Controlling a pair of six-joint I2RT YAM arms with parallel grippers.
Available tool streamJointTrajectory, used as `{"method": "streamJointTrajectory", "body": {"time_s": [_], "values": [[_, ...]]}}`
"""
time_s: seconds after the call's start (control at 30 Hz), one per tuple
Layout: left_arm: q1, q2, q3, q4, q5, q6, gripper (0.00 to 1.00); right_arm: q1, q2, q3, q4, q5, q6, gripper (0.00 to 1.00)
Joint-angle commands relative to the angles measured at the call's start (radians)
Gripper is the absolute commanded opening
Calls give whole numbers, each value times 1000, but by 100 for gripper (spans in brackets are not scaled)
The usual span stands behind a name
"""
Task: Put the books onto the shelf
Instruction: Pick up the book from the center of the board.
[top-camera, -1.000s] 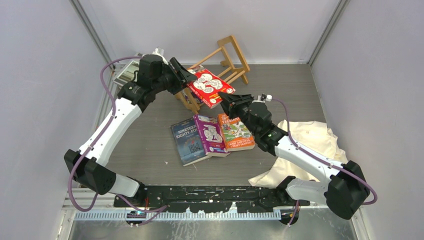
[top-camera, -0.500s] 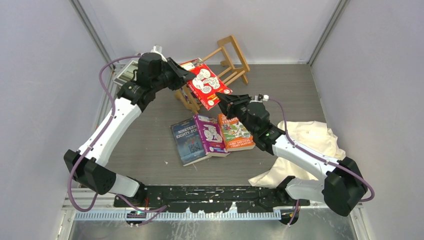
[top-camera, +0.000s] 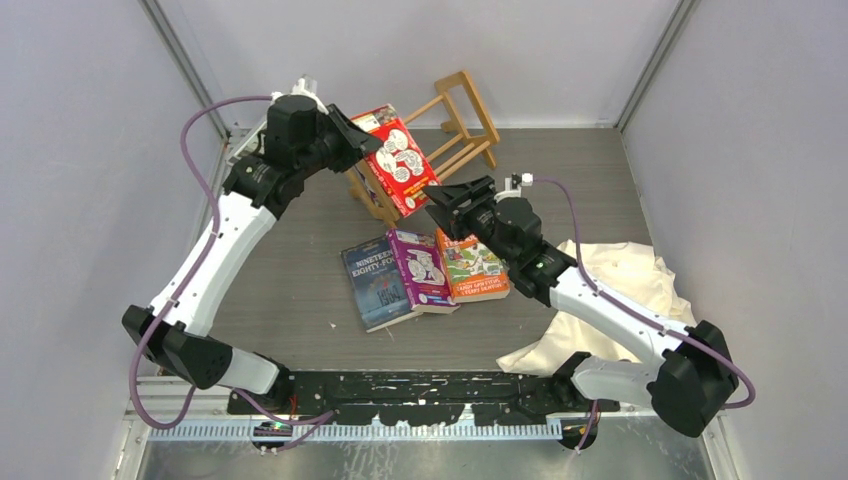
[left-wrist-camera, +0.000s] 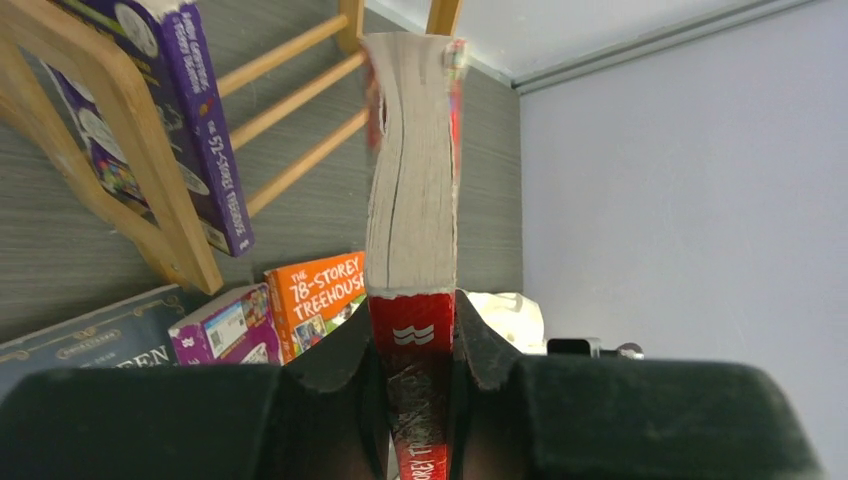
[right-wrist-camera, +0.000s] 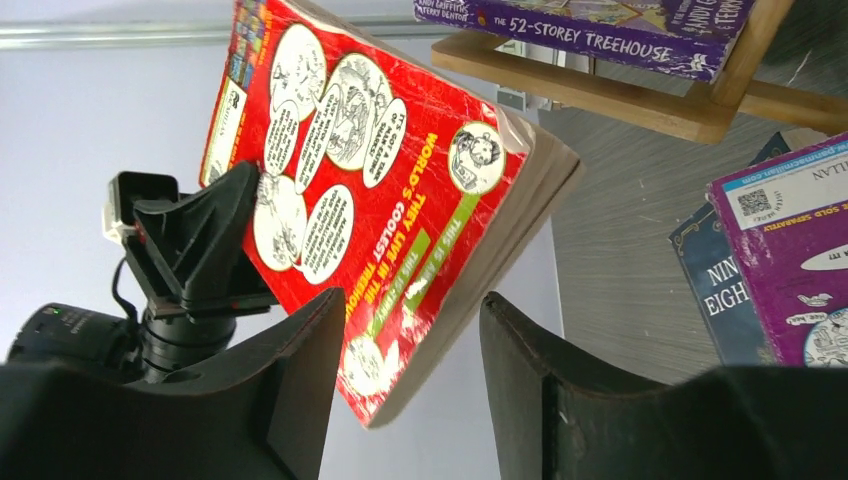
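The red book has a glossy card cover, scuffed at 1 corner — its page block is matt, rough paper. The shelf is smooth pale wood, the table matt grey wood-grain. The fingers are matt black plastic; the cloth is soft and crumpled.

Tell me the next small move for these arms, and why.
Probably draw the right claw straight back, clear of the red book. Its jaws stand open around the book's lower corner, while the left claw is clamped on the spine end. Clearing away would likely free the left to carry it to the shelf.
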Motion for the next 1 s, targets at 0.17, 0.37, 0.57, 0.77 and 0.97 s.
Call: {"method": "streamJointTrajectory", "body": {"time_s": [0.17, 0.37, 0.57, 0.77, 0.97], "values": [[3, 26, 208, -44, -69, 84, 0, -4, -105, 118, -302, 19, -367, 58], [4, 54, 269, -77, -84, 102, 0, 0, -96, 332, -571, 139, -774, 58], [-6, 84, 330, -132, -117, 144, 0, 36, -28, 507, -618, 308, -1144, 58], [-6, 112, 368, -169, -145, 186, 0, 97, 35, 547, -448, 504, -1629, 62], [-6, 168, 438, -209, -163, 231, 0, 59, 53, 520, -163, 533, -1695, 91]]}}
